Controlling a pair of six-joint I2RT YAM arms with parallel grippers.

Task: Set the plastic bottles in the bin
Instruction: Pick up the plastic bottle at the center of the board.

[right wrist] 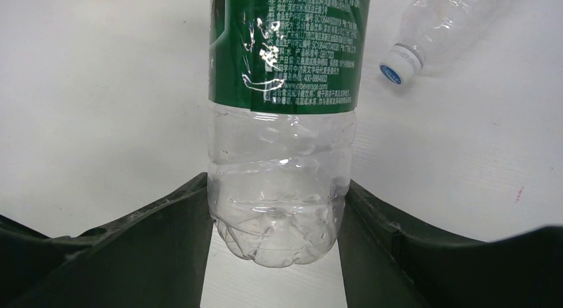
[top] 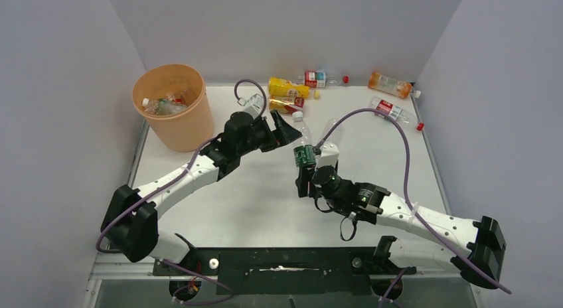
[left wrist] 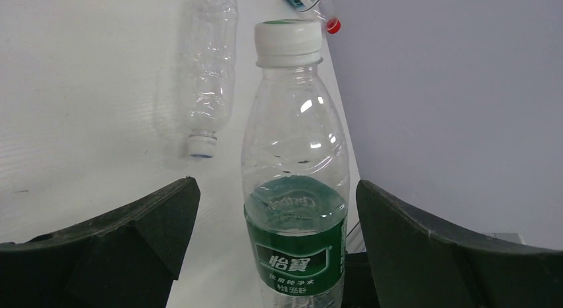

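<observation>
A clear plastic bottle with a green label (top: 305,154) and a white cap is held off the table at mid-table. My right gripper (top: 305,171) is shut on its base, and in the right wrist view both fingers (right wrist: 166,241) press the bottle (right wrist: 279,142) near its bottom. My left gripper (top: 291,131) is open. In the left wrist view the same bottle (left wrist: 295,188) sits between its wide-spread fingers (left wrist: 133,241) with a gap on each side. The peach-orange bin (top: 174,125) stands at the back left with some bottles (top: 164,104) inside.
An empty clear bottle (top: 330,131) lies just behind the grippers. Along the back edge lie two yellow bottles (top: 287,89), a red-and-blue-labelled bottle (top: 319,77), an orange bottle (top: 392,84) and a red-labelled bottle (top: 396,111). Grey walls close in three sides.
</observation>
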